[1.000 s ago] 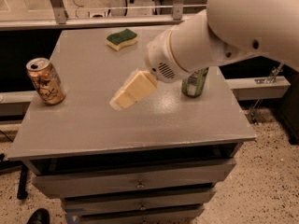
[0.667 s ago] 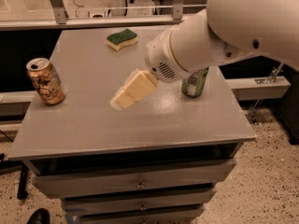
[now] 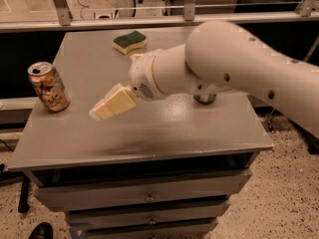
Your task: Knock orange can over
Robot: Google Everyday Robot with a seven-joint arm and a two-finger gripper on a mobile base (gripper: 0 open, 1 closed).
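Note:
The orange can [image 3: 48, 86] stands upright near the left edge of the grey table [image 3: 149, 128]; it is orange-tan with dark print and a silver top. My gripper [image 3: 102, 111] hangs over the middle-left of the table, its cream fingers pointing down-left toward the can, about a can's height to the right of it and apart from it. The white arm [image 3: 224, 68] reaches in from the right. The green can [image 3: 205, 99] is mostly hidden behind the arm; only its base shows.
A green and yellow sponge [image 3: 130, 41] lies at the back of the table. The table sits on a drawer cabinet [image 3: 144, 198]. A glass railing [image 3: 124, 9] runs behind. Speckled floor lies on both sides.
The arm has swung left and fills more of the view. The gripper is nearer the orange can. The green can is now mostly covered by the arm.

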